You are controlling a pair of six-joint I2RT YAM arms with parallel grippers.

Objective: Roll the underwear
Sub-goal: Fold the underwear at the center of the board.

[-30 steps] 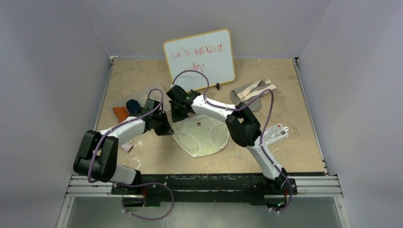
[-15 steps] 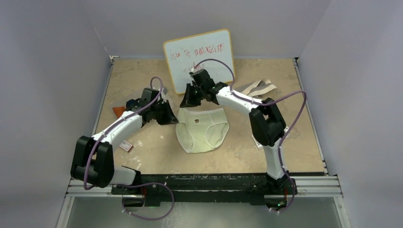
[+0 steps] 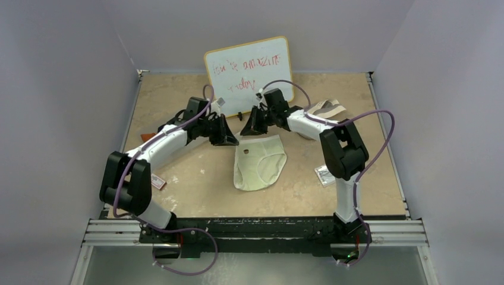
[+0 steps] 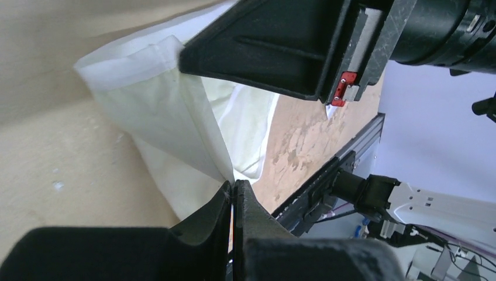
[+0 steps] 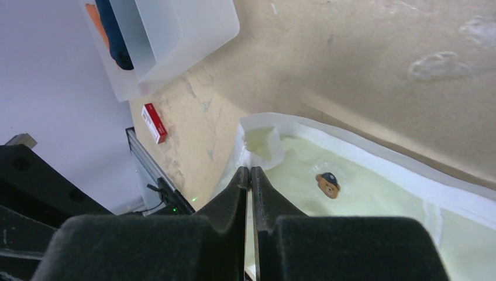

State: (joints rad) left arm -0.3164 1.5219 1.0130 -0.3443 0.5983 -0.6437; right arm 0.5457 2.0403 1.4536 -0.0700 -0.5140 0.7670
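Note:
The pale cream underwear (image 3: 260, 167) with a small bear print (image 5: 329, 185) lies near the table's middle with its left side lifted, its waistband toward the back. My left gripper (image 3: 235, 142) is shut on its back left corner (image 4: 193, 134), and the cloth rises in a fold from the pinch. Right beside it my right gripper (image 3: 245, 132) is shut on the waistband edge (image 5: 257, 126), a little below the left one (image 4: 233, 182). A grey pair with a beige waistband (image 3: 325, 109) lies at the back right. Navy (image 5: 115, 38) and orange (image 5: 90, 13) pieces sit in a clear bin (image 5: 181, 35).
A whiteboard (image 3: 249, 74) with red writing leans at the back, just behind both grippers. A small red box (image 3: 157, 182) lies at the front left. A white card (image 3: 324, 175) shows partly under the right arm. The table's metal rail (image 3: 255, 228) runs along the near edge.
Both grippers have moved toward the back and right, lifting the cream underwear's left side with them. It now lies narrower.

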